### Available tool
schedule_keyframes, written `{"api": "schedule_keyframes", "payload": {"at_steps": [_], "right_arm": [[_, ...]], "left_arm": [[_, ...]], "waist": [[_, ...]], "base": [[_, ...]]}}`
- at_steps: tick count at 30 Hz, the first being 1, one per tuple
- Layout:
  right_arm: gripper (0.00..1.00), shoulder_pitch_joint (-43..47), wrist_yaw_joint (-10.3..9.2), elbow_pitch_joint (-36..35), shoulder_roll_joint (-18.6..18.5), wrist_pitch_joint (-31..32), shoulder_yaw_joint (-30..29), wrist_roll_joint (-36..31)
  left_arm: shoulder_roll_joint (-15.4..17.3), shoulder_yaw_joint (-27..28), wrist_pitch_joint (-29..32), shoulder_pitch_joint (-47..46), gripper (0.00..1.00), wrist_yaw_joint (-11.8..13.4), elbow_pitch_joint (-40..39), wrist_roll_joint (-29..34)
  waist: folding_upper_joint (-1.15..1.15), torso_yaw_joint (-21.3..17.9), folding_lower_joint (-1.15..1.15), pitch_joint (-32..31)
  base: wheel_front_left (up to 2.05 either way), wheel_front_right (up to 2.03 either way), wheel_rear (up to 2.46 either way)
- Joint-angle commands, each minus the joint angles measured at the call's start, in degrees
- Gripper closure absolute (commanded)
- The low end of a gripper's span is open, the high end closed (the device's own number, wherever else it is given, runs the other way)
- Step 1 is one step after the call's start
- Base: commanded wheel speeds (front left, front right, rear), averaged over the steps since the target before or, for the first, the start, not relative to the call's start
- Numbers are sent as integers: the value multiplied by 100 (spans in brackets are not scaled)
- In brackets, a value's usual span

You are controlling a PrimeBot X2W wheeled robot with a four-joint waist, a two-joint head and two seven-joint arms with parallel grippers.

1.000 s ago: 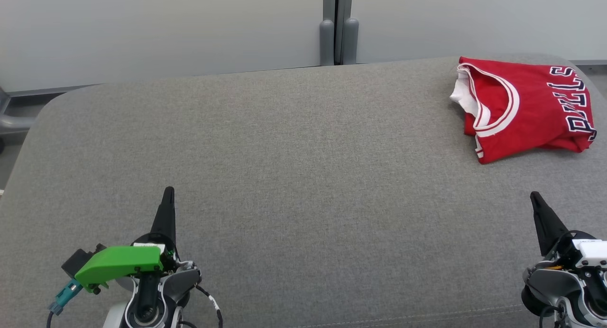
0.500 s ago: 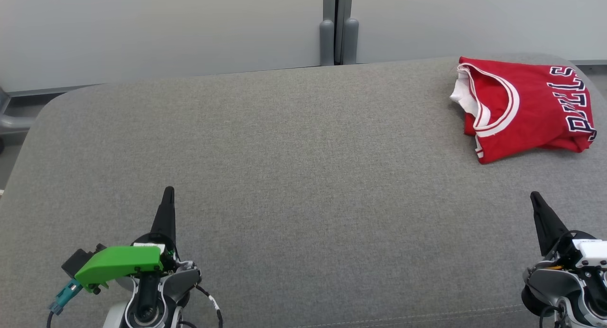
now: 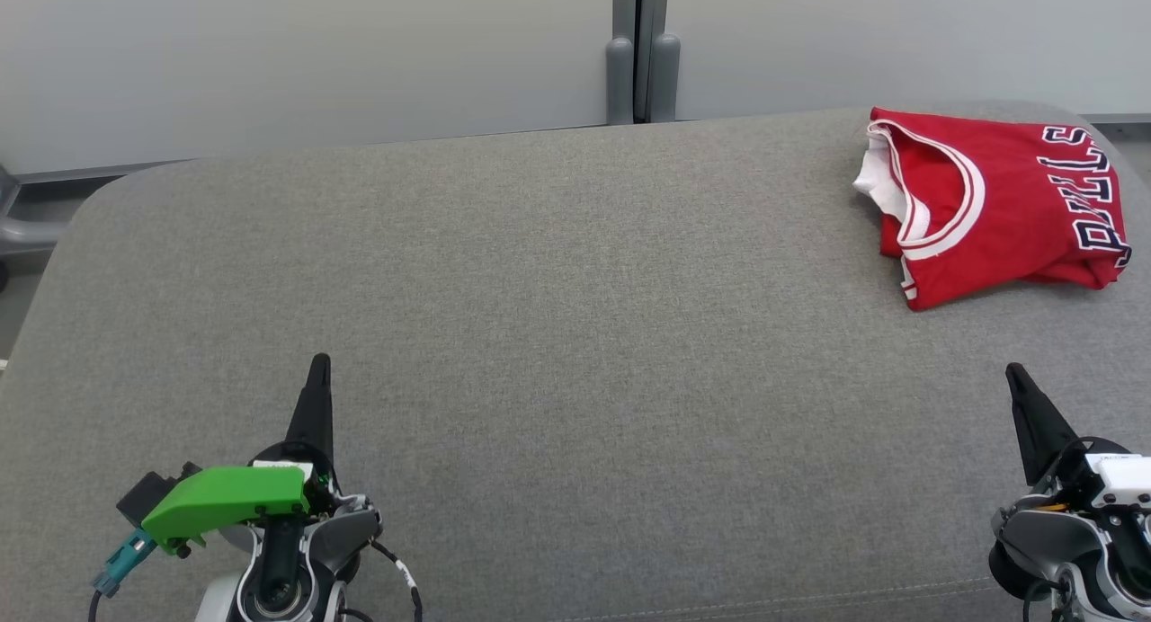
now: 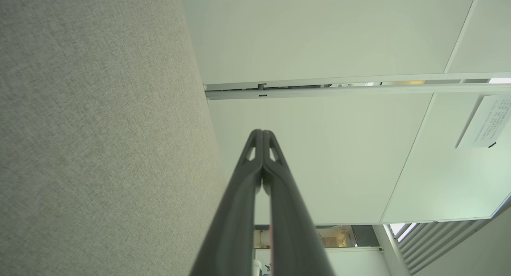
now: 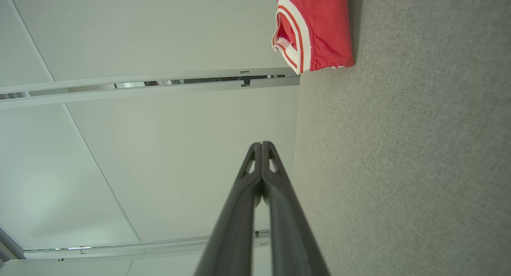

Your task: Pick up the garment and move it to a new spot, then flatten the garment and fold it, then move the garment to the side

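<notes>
The folded red jersey (image 3: 1016, 217) lies crosswise, collar toward the robot's left — the left gripper (image 3: 319, 363) and right gripper (image 3: 1013, 372) are both clenched, holding nothing, well apart from it.

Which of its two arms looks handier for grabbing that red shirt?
Probably the right: the right gripper lies nearest the red shirt, while the left gripper is far across the grey surface.

Red garment (image 3: 1007, 204) with white trim and navy lettering on heathered grey cushion (image 3: 557, 334).
</notes>
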Motion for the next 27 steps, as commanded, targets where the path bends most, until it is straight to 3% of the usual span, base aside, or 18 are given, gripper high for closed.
{"api": "schedule_keyframes", "payload": {"at_steps": [1, 27], "right_arm": [[100, -55, 4, -21, -22, 21, -15, -1], [100, -56, 4, -21, -19, 25, -19, -6]], "left_arm": [[1, 13, 25, -72, 100, -35, -18, -29], [2, 11, 24, -73, 100, -37, -16, -31]], "waist": [[0, 0, 0, 0], [0, 0, 0, 0]], "base": [[0, 0, 0], [0, 0, 0]]}}
